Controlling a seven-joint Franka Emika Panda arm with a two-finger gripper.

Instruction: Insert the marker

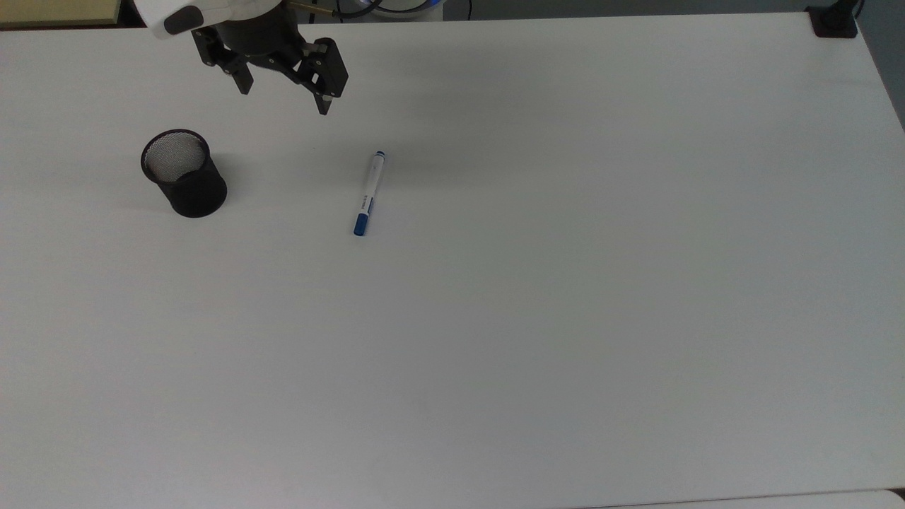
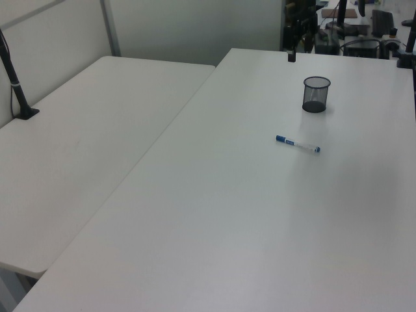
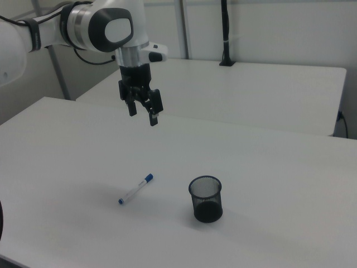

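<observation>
Top view: gripper (image 1: 285,99) spread wide, empty, above table (image 1: 565,318). Marker (image 1: 369,193) flat on table, well apart from mesh cup (image 1: 184,173), on top view's right of cup. Judgement: descend over barrel middle, close across it.

Left view: cup upright (image 2: 316,94), marker (image 2: 298,144) nearer camera. Second table (image 2: 84,143) adjoining.

Right view: gripper (image 3: 143,115) high above marker (image 3: 135,189), on right view's left of cup (image 3: 205,199). Bare white surface; black post (image 3: 225,33) behind.

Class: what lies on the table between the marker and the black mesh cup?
Nothing: in the top view, bare white table separates the marker from the black mesh cup.
</observation>
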